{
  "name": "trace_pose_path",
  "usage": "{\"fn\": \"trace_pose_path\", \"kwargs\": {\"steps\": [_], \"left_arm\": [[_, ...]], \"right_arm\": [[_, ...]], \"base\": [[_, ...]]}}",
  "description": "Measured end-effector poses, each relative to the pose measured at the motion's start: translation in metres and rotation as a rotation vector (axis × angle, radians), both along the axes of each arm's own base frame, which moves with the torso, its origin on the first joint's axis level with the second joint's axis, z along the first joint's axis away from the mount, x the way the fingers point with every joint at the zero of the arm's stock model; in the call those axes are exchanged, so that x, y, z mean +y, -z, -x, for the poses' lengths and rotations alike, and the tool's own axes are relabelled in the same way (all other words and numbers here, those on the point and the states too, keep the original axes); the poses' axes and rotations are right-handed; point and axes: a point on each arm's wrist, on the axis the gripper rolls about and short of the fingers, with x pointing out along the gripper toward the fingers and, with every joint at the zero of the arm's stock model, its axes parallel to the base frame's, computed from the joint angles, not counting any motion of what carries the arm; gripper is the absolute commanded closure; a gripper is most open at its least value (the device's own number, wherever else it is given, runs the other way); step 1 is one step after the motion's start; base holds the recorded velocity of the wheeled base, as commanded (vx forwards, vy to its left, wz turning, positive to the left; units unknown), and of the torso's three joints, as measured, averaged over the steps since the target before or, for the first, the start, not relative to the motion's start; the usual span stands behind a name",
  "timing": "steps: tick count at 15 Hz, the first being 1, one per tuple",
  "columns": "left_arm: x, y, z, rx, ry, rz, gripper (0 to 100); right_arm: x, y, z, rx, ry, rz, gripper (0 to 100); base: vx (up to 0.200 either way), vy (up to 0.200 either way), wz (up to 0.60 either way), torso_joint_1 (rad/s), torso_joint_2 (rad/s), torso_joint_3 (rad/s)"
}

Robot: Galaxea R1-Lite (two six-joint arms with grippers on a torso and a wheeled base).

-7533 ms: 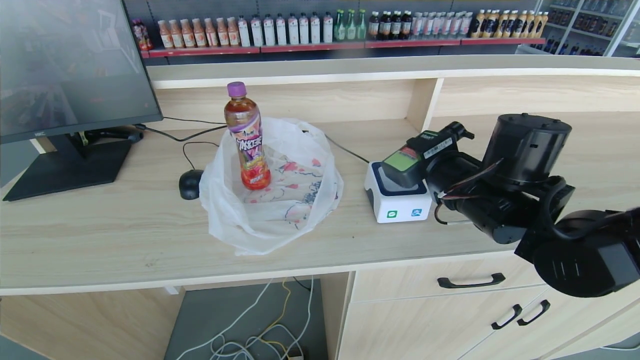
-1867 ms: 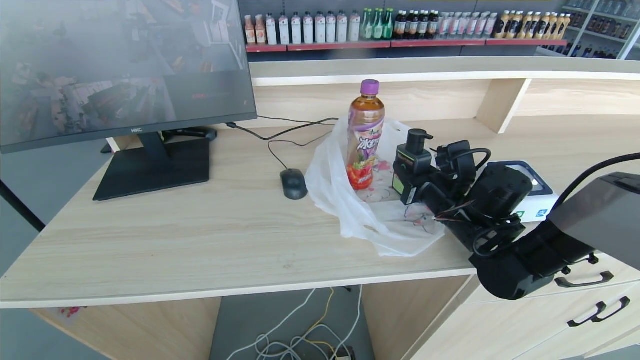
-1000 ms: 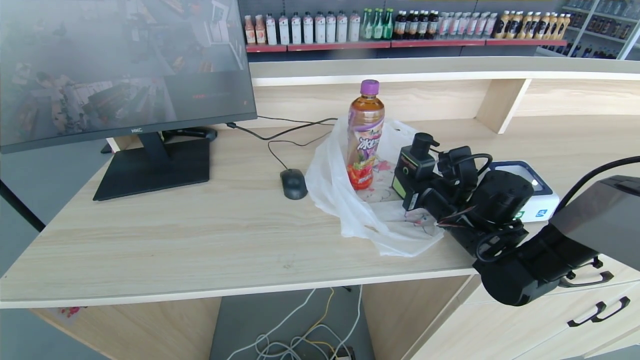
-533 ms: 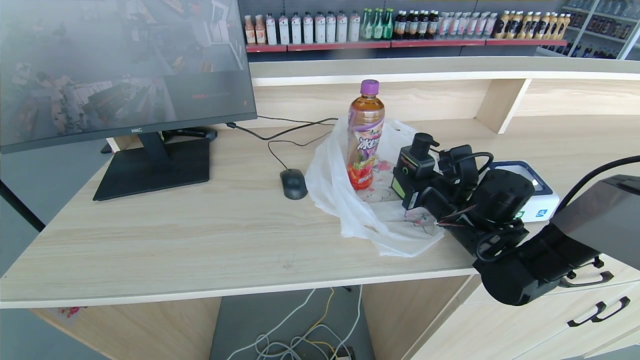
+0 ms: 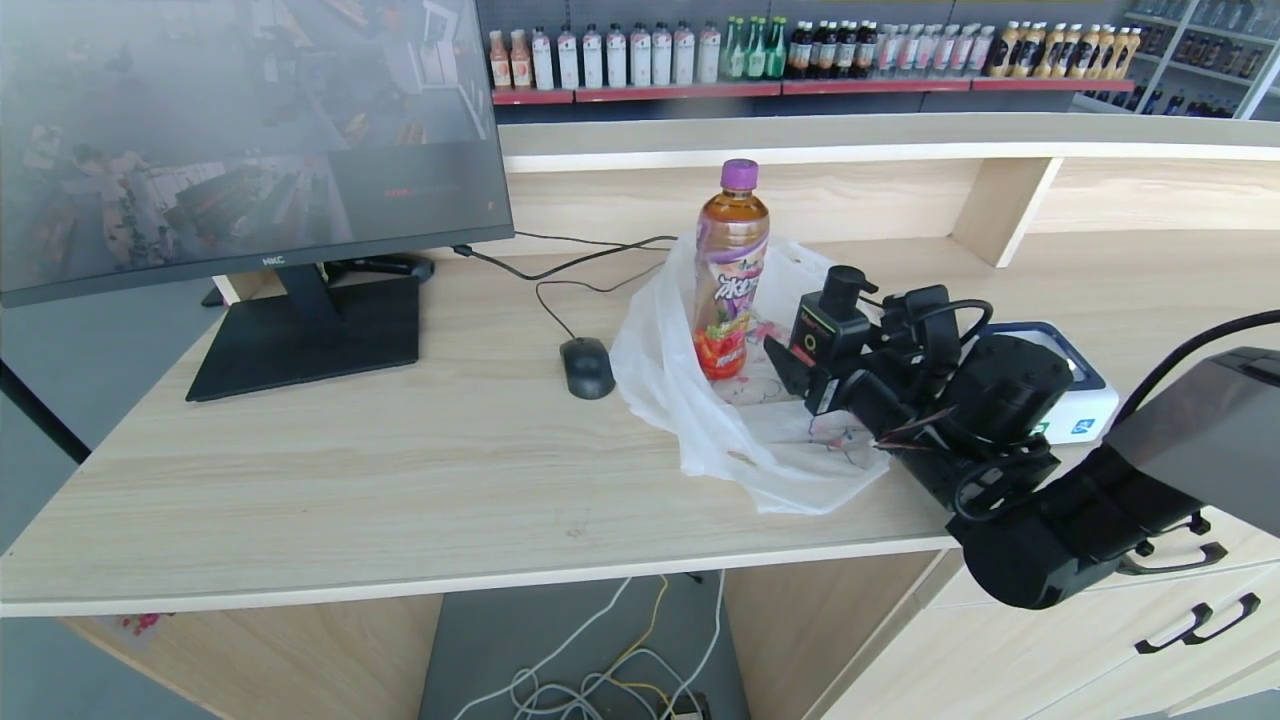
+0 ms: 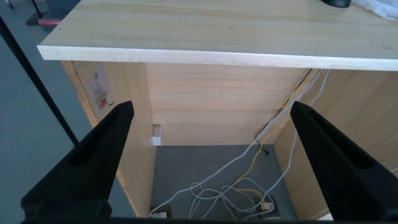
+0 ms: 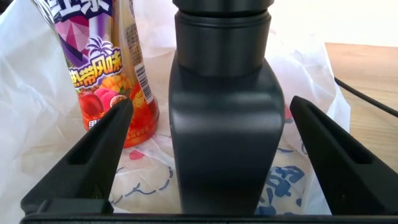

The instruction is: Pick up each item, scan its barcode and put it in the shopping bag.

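Shop backdrop: shelves (image 5: 800, 50) of bottled drinks run along the wall at 12 o'clock, behind a raised wooden ledge.

Table (image 5: 400, 470): pale wood, with drawers (image 5: 1180, 620) under its 4 o'clock corner. Loose cables (image 5: 560, 670) lie on the floor beneath, at 6 o'clock.

Monitor (image 5: 230, 130): large, dark screen, on a black stand at 10 o'clock.

Shopping bag (image 5: 700, 430): thin white plastic with a printed pattern. It lies slumped open on the table, right of centre at about 2 o'clock.

Scanner (image 5: 1090, 400): white box with a dark top at 3 o'clock of the bag, just beside it, partly hidden by the right arm.

Right claw (image 5: 815, 375): over the bag's 3 o'clock side. The right wrist view shows this claw (image 7: 211, 109) spread wide, with the bag (image 7: 37, 124) visible in the gaps between each finger and the pump bottle.

Left claw (image 6: 212, 109): spread wide, gripping nothing, low in front of the table (image 6: 217, 31) edge with cables (image 6: 224, 186) below it.

Drink bottle (image 5: 731, 270): amber liquid, purple cap, colourful label. It stands upright inside the bag at its 12 o'clock side. In the right wrist view the drink bottle (image 7: 106, 74) is close beside the pump bottle, not touching.

Pump bottle (image 5: 828, 325): dark and squarish with a black pump top, upright over the bag at 4 o'clock of the drink bottle. The pump bottle (image 7: 224, 124) sits between the right claw's fingers; base hidden, cannot tell whether it rests on the bag.

Mouse (image 5: 587, 367): black, corded, at 9 o'clock of the bag, just beside it.
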Motion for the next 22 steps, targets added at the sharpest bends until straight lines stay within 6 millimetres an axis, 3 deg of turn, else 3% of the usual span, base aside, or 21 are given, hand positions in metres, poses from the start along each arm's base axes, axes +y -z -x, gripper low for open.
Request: {"fn": "trace_pose_path", "kwargs": {"steps": [4,8,11,15,18,22], "left_arm": [[0.0,0.0,0.0,0.0,0.0,0.0,0],[0.0,0.0,0.0,0.0,0.0,0.0,0],[0.0,0.0,0.0,0.0,0.0,0.0,0],[0.0,0.0,0.0,0.0,0.0,0.0,0],[0.0,0.0,0.0,0.0,0.0,0.0,0],[0.0,0.0,0.0,0.0,0.0,-0.001,0]], "right_arm": [[-0.002,-0.004,0.005,-0.003,-0.001,-0.004,0],[-0.01,-0.017,0.026,-0.005,-0.001,-0.006,0],[-0.026,-0.03,0.066,0.002,0.002,-0.003,0],[-0.056,-0.042,0.138,0.003,0.014,-0.003,0],[-0.081,-0.032,0.203,0.028,0.024,-0.003,0],[-0.102,-0.021,0.255,0.113,0.045,-0.007,0]], "base": [[0.0,0.0,0.0,0.0,0.0,0.0],[0.0,0.0,0.0,0.0,0.0,0.0],[0.0,0.0,0.0,0.0,0.0,0.0],[0.0,0.0,0.0,0.0,0.0,0.0],[0.0,0.0,0.0,0.0,0.0,0.0],[0.0,0.0,0.0,0.0,0.0,0.0]]}}
